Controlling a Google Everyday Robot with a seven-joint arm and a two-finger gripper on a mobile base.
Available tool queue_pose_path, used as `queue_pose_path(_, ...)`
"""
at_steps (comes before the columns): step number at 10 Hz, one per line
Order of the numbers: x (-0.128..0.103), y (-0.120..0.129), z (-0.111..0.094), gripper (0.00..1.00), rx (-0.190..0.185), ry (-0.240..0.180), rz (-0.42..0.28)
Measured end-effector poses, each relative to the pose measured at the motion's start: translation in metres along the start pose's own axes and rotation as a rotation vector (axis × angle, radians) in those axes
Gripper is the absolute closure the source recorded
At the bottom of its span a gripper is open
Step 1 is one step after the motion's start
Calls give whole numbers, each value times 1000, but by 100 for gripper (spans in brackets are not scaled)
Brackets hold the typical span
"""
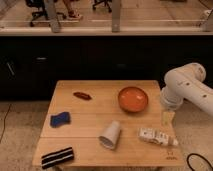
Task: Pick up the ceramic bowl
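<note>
The pincer [168, 117] hangs well above the table [100, 107] at its right edge as I look; wide or narrow, I cannot tell. The bowl [133, 98] sits near the pincer, toward the table's middle. It rests mouth up, and being round it has no long axis.

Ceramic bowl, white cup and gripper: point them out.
ceramic bowl [133, 98], camera view, centre of its inside.
white cup [110, 135], camera view, middle of its side.
gripper [168, 118], camera view, tip, by right edge of table [95, 107].
</note>
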Motion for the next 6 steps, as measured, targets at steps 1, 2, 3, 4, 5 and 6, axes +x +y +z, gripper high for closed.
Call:
queue_pose_path(1, 0, 0, 0, 20, 0, 0, 0)
queue_pose_path(2, 0, 0, 0, 20, 0, 0, 0)
queue_pose_path(3, 0, -1, 0, 20, 1, 0, 0)
queue_pose_path(4, -1, -4, 0, 20, 5, 3, -11)
queue_pose_path(5, -8, -14, 1, 20, 9, 2, -33)
queue_pose_path(6, -14, -26, 2, 20, 16, 4, -57)
